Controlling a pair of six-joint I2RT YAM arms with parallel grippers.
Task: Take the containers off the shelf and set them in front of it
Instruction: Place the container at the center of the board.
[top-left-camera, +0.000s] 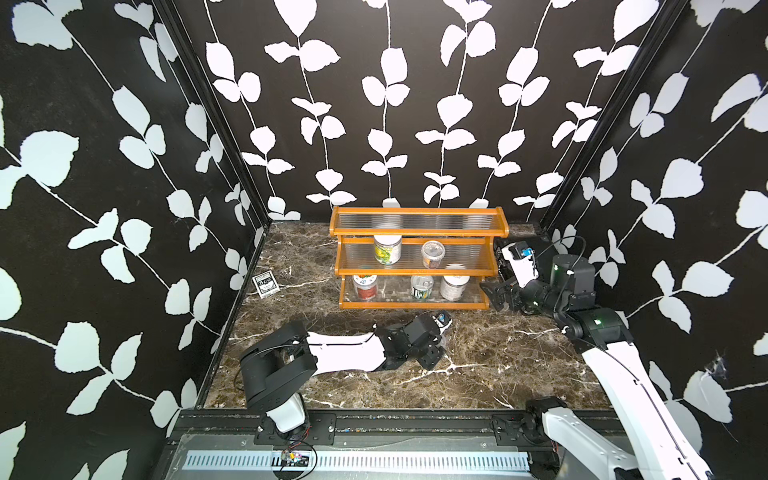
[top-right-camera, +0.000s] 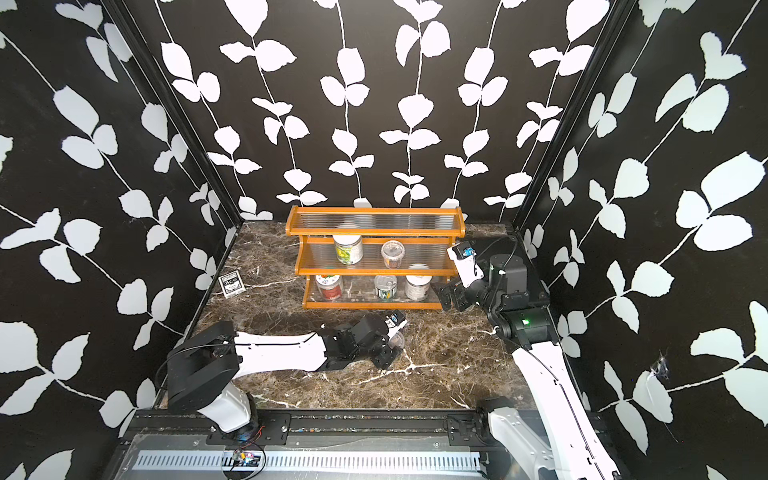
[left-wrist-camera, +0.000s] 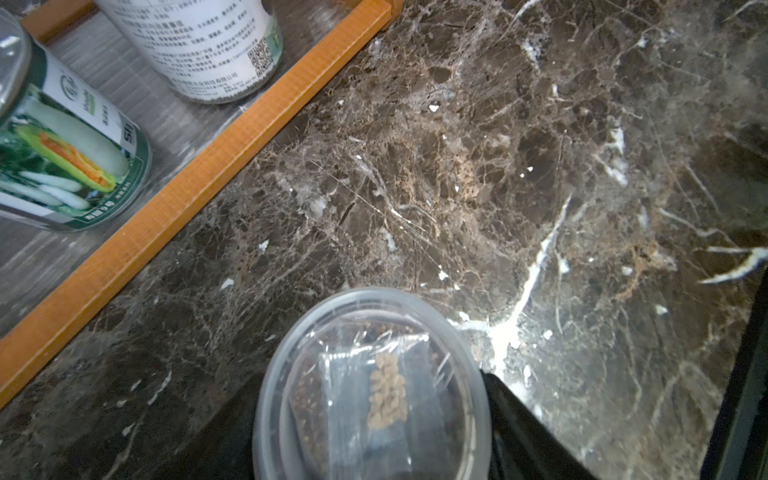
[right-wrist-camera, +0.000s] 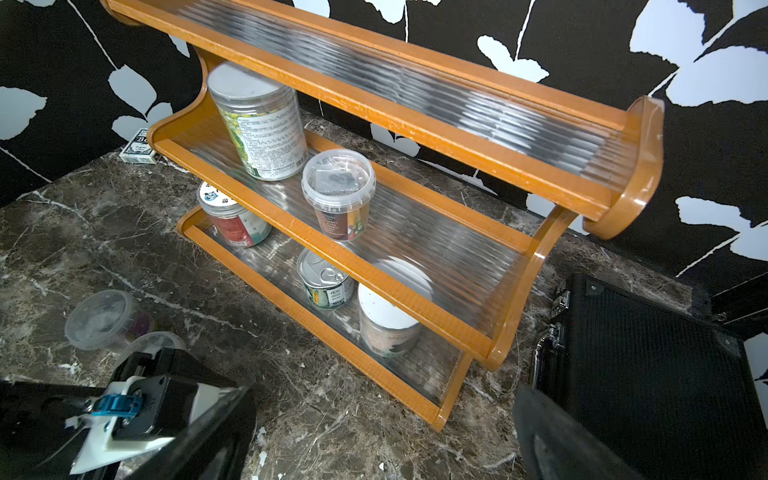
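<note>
Left gripper (top-right-camera: 392, 347) hangs low in front of the orange-brown wooden three-tier shelf (top-left-camera: 415, 272), fingers either side of a clear lidded plastic cup (left-wrist-camera: 370, 386) w/ seeds inside. We can't tell if they grip it or merely flank it. The cup looks set on the dark-brown marble tabletop (left-wrist-camera: 498, 187), near a second clear cup (right-wrist-camera: 99, 320). We'd spread the fingers fully, then lift straight up so the lid rim isn't snagged. Five containers sit on the mid & bottom tiers. Right gripper (top-left-camera: 496, 297), at the shelf's right end, is spread wide, empty.
</note>
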